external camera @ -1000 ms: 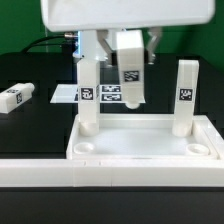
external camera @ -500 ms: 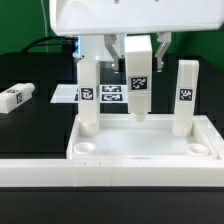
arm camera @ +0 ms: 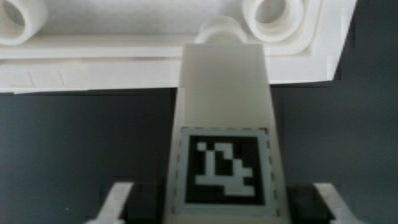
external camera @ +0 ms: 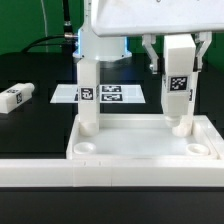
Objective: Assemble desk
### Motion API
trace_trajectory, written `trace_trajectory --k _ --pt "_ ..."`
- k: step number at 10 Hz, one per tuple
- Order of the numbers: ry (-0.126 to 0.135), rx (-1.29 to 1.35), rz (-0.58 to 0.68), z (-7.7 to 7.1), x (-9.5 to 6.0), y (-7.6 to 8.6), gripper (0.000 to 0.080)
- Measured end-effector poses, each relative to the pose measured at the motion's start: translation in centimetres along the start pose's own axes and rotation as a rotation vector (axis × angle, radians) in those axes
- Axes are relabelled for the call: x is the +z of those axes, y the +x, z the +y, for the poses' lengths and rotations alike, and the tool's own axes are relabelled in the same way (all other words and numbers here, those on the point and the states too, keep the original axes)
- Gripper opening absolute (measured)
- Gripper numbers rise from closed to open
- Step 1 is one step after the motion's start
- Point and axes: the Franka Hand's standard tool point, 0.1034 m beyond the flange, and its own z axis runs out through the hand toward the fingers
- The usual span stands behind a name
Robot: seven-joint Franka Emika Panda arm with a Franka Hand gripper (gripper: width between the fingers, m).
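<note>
Leg point(external camera: 178, 92) clamped in pincer point(external camera: 178, 60), near tabletop point(external camera: 145, 152) rim, exterior view's right.

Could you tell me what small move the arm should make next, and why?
Probably shift the white square-section leg, gripped in the jaws, toward the empty round socket at the near corner of the white plastic tray-like tabletop, on the exterior view's right. In the wrist view its tip points between sockets.
</note>
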Motion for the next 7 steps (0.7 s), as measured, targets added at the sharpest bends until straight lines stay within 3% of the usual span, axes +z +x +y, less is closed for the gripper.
trace_trajectory --k 2,5,7 --pt "-0.001 -0.002 0.035 -0.2 0.1 0.1 0.0294" --pt "0.005 -0.052 0.118 -3.1 0.6 -0.1 0.0294" --pt "0.005 -0.049 0.119 -2.9 0.7 -0.2 0.0294"
